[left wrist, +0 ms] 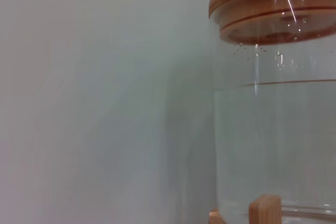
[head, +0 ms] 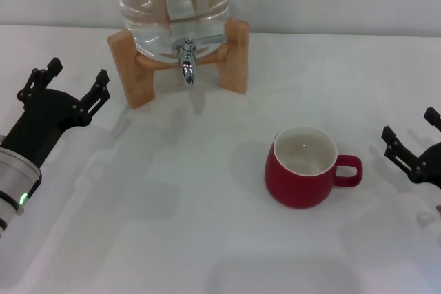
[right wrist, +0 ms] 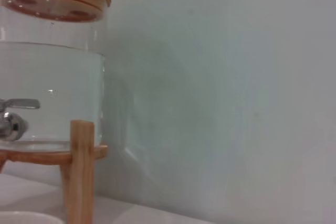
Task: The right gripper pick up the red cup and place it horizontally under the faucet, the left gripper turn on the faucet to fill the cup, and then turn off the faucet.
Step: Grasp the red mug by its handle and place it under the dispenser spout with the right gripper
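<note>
The red cup (head: 302, 170) stands upright on the white table, cream inside showing, with its handle (head: 349, 171) turned toward the right side. A sliver of its rim (right wrist: 21, 217) also shows in the right wrist view. The chrome faucet (head: 186, 61) points down from the clear water jug (head: 169, 5), and its lever (right wrist: 18, 104) lies level. My right gripper (head: 412, 132) sits open at the right edge, a short way from the cup's handle and apart from it. My left gripper (head: 69, 86) rests open at the left, well short of the faucet.
The jug sits on a wooden stand (head: 131, 67) at the back of the table, against a pale wall. Its wooden lid (left wrist: 273, 9) and water-filled body fill the right side of the left wrist view. A stand leg (right wrist: 81, 171) shows in the right wrist view.
</note>
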